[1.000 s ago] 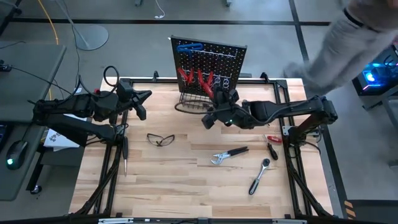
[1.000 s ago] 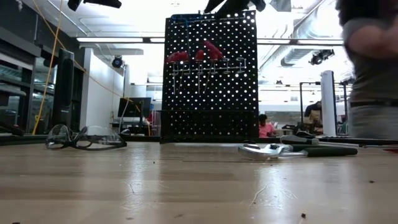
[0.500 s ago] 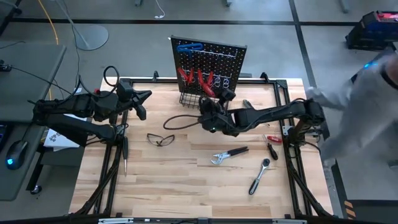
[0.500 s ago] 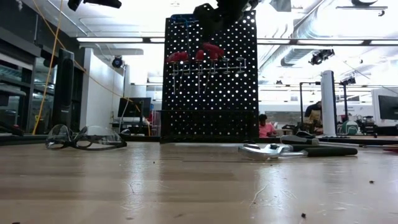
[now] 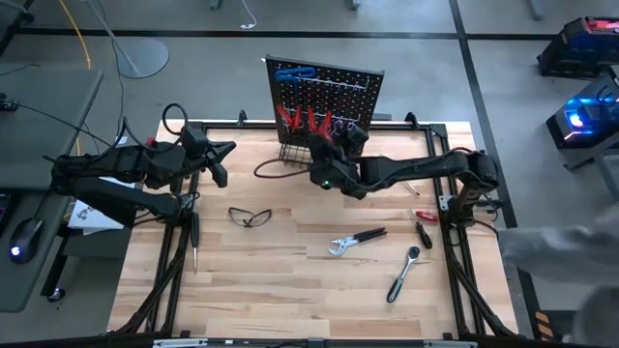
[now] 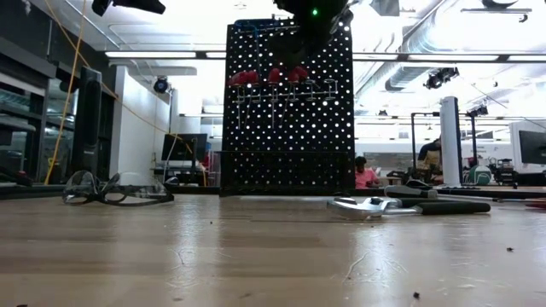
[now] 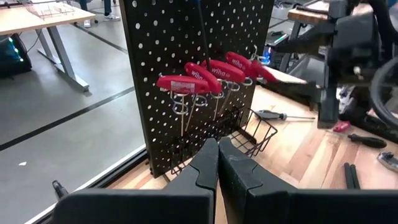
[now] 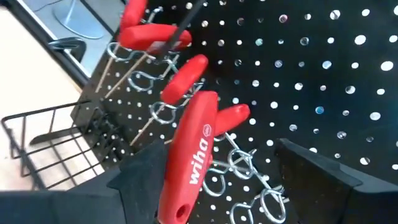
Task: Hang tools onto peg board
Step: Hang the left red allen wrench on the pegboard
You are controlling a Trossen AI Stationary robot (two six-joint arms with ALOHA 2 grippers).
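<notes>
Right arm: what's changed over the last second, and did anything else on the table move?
The right gripper swung out from the peg board, then returned to it, fingers opened around a red T-handle at the hooks. A person at the table's right edge has moved toward the front. The left gripper, glasses, pliers and ratchet stayed put.

You look straight down on the whole table from above; the low view faces the peg board point(image 6: 288, 107) level; both wrist views sit close to it.
</notes>
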